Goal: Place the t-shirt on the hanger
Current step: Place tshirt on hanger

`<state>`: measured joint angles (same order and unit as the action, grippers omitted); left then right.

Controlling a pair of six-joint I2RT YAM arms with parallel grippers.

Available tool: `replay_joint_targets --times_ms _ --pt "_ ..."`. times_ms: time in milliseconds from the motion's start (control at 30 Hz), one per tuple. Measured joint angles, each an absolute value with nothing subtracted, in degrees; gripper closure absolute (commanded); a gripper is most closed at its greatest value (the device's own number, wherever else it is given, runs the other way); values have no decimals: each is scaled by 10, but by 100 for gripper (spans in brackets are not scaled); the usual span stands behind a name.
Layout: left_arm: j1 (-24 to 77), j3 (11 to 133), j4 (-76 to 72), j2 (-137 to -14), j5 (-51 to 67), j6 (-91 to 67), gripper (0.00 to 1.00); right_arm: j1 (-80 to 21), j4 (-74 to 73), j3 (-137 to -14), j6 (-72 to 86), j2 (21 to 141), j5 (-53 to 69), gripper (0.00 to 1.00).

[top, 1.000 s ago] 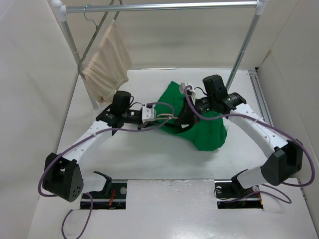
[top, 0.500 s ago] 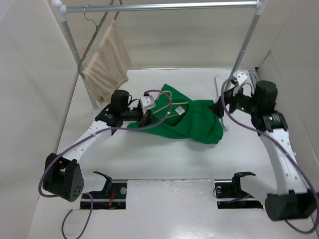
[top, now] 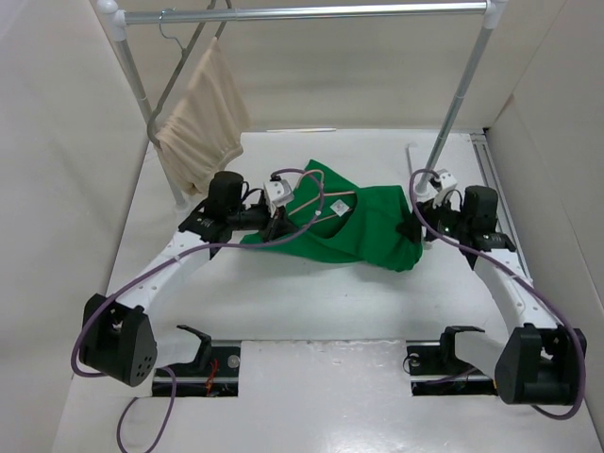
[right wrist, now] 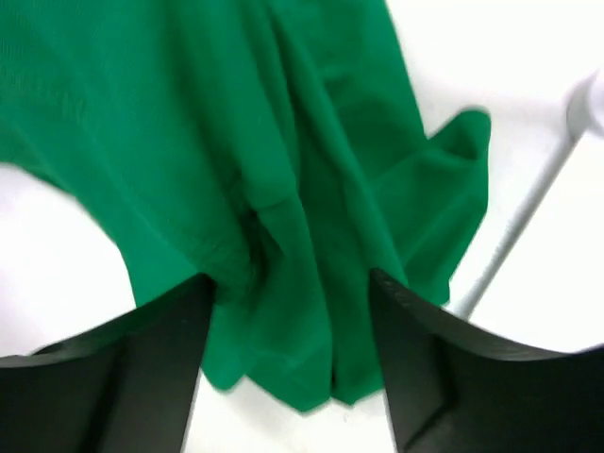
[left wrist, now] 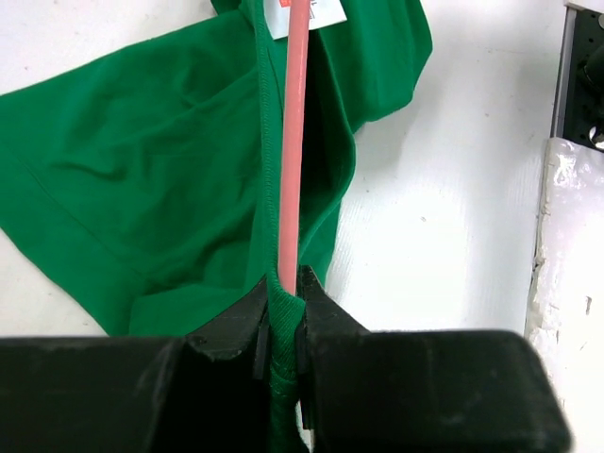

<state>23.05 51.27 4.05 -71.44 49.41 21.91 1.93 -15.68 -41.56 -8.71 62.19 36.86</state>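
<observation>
The green t-shirt lies crumpled on the table's middle. The pale pink hanger runs through its neck opening, and a white tag shows by the wire. My left gripper is at the shirt's left end. In the left wrist view it is shut on the ribbed neck edge, with the pink hanger wire running down into the jaws. My right gripper is at the shirt's right edge. In the right wrist view it is wide open, with folds of the t-shirt between its fingers.
A metal clothes rail spans the back, with a grey hanger holding beige cloth at its left. The rail's right post comes down just behind my right gripper and shows in the right wrist view. White walls close both sides.
The right arm left the shirt's middle, swung out right, then came back low to the shirt's right edge. The shirt now lies spread wider to the left. The left gripper shifted slightly back.
</observation>
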Motion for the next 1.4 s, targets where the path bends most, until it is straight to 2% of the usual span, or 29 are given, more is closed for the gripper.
replay_joint_targets --times_ms 33,167,267,433,700,867,933,967,1033,1067,1133,1167,1400 --pt "230 512 40 -712 494 219 100 22 -136 -411 -78 625 370 51" --pt "230 510 37 -705 495 219 100 22 -57 -410 -51 666 396 100" --pt "230 510 39 -705 494 223 100 26 -38 -404 -41 683 408 100" --pt "230 509 60 -701 477 276 100 51 -36 -409 -37 648 441 100" --pt "231 498 140 -698 435 420 100 78 -173 -615 -109 710 485 100" --pt "231 498 154 -689 434 457 100 94 -258 -653 -157 783 497 100" --pt "231 498 154 -684 436 459 100 95 -288 -652 -171 814 497 95" --pt "231 498 154 -681 439 458 100 96 -300 -650 -178 827 496 84" --pt "231 498 154 -679 448 458 100 97 -318 -644 -189 842 495 67" --pt "231 498 155 -679 453 458 100 98 -326 -639 -199 845 495 37" --pt "231 498 159 -679 468 458 100 98 -334 -637 -204 844 497 3" --pt "231 498 163 -679 476 458 100 98 -335 -637 -211 843 498 0" --pt "217 498 171 -679 535 438 100 91 -343 -643 -257 764 497 0"
